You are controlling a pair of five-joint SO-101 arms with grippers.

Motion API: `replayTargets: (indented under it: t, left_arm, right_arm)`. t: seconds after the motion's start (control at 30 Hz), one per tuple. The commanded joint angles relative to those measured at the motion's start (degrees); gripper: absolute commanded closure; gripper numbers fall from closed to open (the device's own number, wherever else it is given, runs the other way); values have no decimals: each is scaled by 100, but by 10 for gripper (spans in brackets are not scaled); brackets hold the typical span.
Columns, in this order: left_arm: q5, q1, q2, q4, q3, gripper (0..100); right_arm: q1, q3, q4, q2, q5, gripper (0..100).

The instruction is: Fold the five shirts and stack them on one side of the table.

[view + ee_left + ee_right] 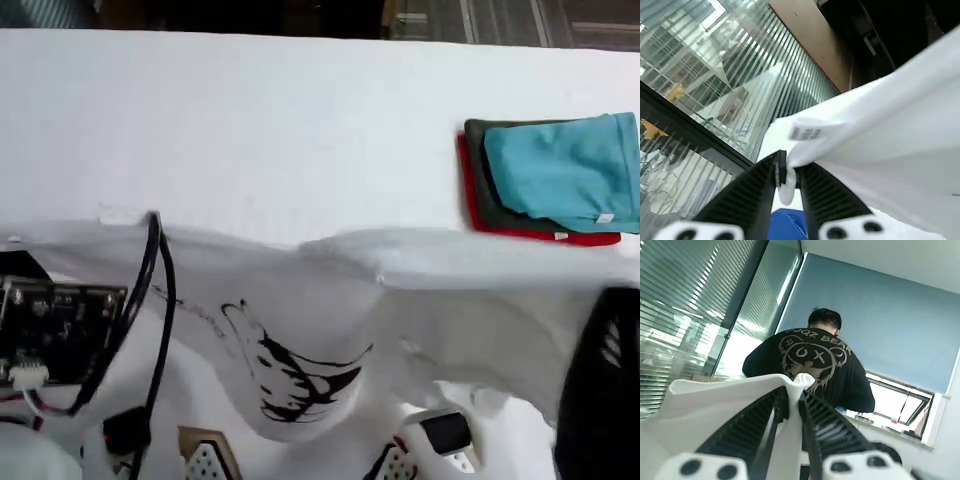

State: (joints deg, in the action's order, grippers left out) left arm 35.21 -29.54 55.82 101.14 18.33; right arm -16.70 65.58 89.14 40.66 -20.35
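Observation:
A white shirt (300, 330) with a black print hangs spread above the near part of the table (250, 120), held up between both arms. My left gripper (788, 165) is shut on an edge of the white shirt (890, 130), close to a small sewn label (805, 133). My right gripper (794, 390) is shut on another pinch of the white shirt (715, 400), the cloth draping down over its fingers. At the table's right side lies a stack of folded shirts: teal (565, 170) on top, a dark one (480, 180) under it, red (540, 235) lowest.
The table is covered in white, with open room across its far and left parts. One arm's circuit board (50, 330) and black cable (150, 300) sit at the near left. A black arm part (600, 400) stands at the near right.

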Motion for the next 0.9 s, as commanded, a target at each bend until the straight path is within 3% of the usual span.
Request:
replayTargets:
  t: [0.0,0.17,0.43,0.57,0.87]
  left_arm:
    - [-26,-35,-369,-387,-233,975]
    - [0,-18,-1152,-791,-488,975]
    - [35,853,-2796,-897,-470,975]
    - [167,897,-3719,-1407,-479,975]
    - [624,905,-5582,-2040,321,975]
  right_arm:
    - [22,-624,-110,-479,-9,979]
    - [-119,-1811,-875,-1112,-44,979]
    - [-13,-3780,-2123,-2141,-273,979]
    - [233,-4519,-2818,-2677,-273,979]
    - [734,-4659,-4365,-3978,-273,979]
